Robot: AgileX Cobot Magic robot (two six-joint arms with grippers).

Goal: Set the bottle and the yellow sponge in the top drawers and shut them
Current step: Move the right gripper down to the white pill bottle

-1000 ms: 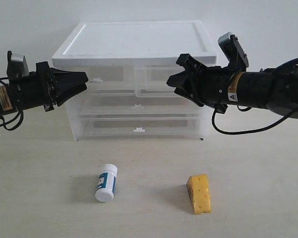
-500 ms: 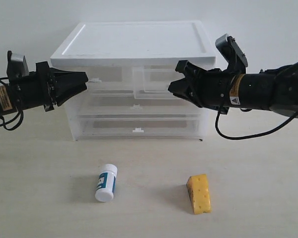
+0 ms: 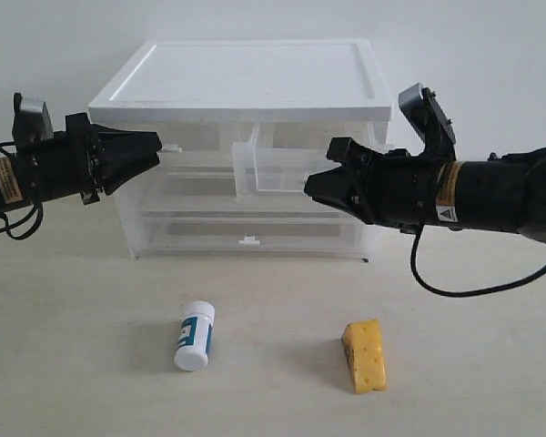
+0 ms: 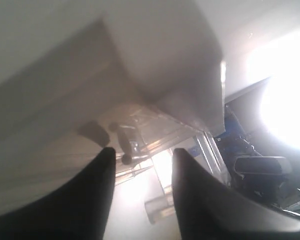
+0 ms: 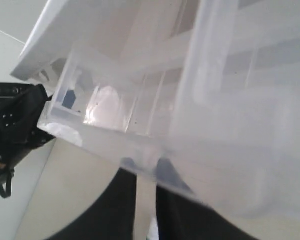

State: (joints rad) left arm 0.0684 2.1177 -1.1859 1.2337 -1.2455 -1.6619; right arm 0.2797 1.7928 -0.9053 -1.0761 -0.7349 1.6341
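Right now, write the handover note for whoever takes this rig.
The left hand is open, tips just short of the left top drawer, which is shut.
The right hand is shut on the front of the right top drawer, which is partly out.
The bottle and the sponge lie on the table before the cabinet.
Done: right drawer part open.
To do: open both, load one item each, close both.

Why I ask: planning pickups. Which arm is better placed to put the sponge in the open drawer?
Right. The sponge lies on that side, below the right pincer, which grips the half-open right drawer. The left pincer is across, at the shut left drawer.
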